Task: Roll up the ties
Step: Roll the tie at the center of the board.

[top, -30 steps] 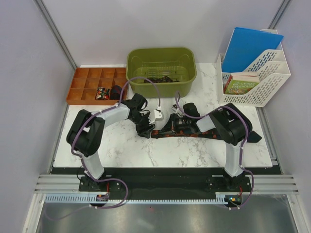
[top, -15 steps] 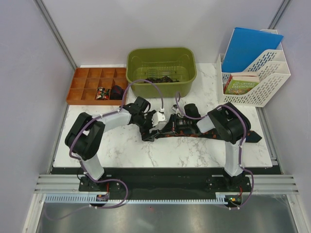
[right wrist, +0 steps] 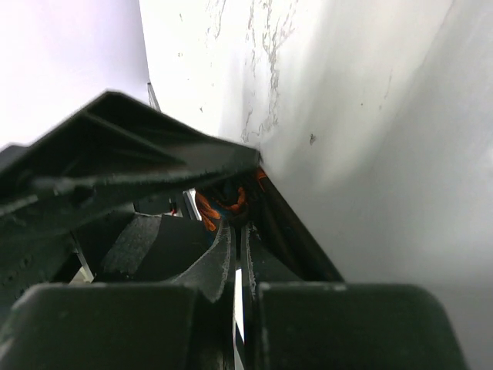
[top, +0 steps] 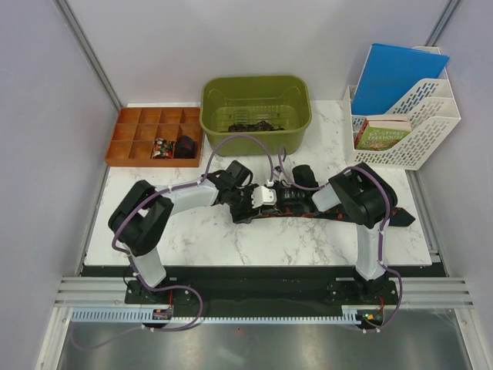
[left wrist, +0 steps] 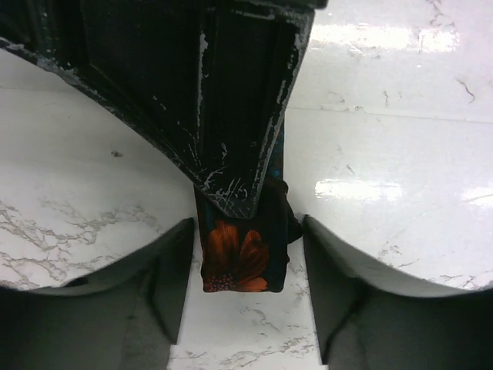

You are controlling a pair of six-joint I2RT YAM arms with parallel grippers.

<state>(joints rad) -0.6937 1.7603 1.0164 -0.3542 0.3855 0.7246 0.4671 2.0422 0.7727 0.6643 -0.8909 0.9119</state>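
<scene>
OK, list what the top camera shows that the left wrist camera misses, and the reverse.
Only the top view: the green bin, the orange tray, the white rack with its blue folder, and the tie stretched along the table.
Only the left wrist view: the orange flower print on the tie's end, which sits between the open fingers of the left gripper, and a scratched black part bearing on that end from above.
Both: the tie, the marble table, the left gripper.
</scene>
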